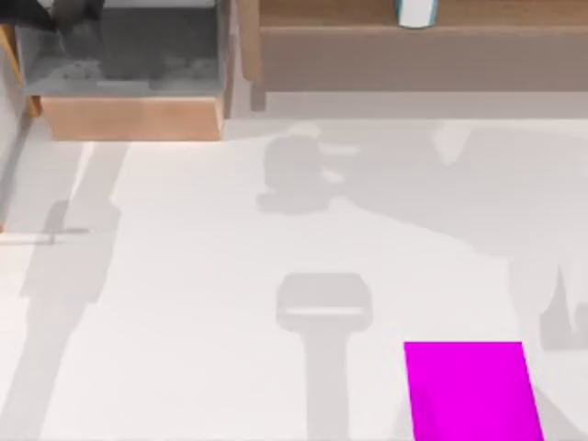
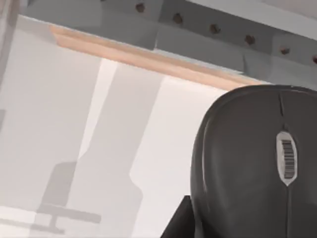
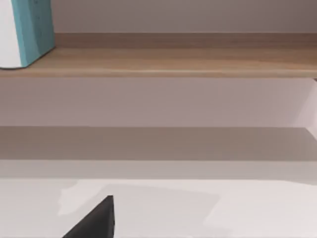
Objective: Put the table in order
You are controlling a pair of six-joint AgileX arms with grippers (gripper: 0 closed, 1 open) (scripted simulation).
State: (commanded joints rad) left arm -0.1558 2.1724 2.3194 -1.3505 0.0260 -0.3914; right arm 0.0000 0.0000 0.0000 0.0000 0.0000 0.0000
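My left jaws carry a black computer mouse (image 2: 257,163) up by the open drawer (image 1: 129,55) at the bench's far left corner; the mouse sits right against my left wrist camera, so I judge the jaws clamped on it, though only the tip of one finger shows. In the top view a dark shape hangs over the drawer's grey interior. The mouse looks like a light, rigid plastic shell, smooth and rounded, so it could slide in a loose hold; its narrower flanks beside the scroll wheel (image 2: 286,157) are the place to pinch. The white bench (image 1: 184,303) is broad, flat and bare across its middle. A magenta mat (image 1: 470,390) lies at the near edge toward the right corner. A wooden shelf (image 1: 413,46) runs along the far edge, with a teal-and-white carton (image 3: 25,32) standing on it. My right jaws face that shelf; I cannot tell how they stand. The drawer's wooden front (image 1: 133,118) is the lip to clear.
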